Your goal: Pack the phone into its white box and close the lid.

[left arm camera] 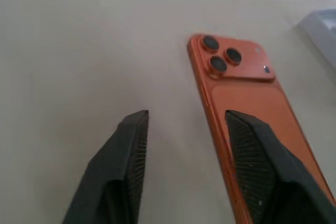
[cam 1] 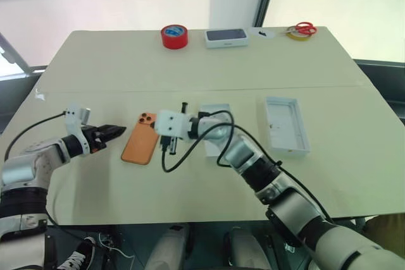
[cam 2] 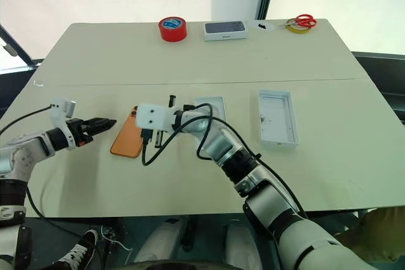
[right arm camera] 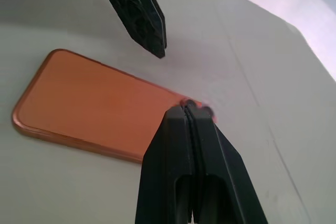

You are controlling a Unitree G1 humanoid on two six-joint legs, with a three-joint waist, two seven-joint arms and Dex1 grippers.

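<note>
Phone flat on table, both grippers closing in

Table carries the open white box well right of the phone, which lies camera-side up. It looks stiff, slick and thin; pinch its long edges. Left gripper parted, empty; right gripper clenched, empty.

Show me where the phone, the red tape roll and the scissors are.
phone point(cam 1: 140, 141), left eye view, middle of its orange back.
red tape roll point(cam 1: 174, 36), left eye view, its outer wall.
scissors point(cam 2: 305, 21), right eye view, red handles.
</note>
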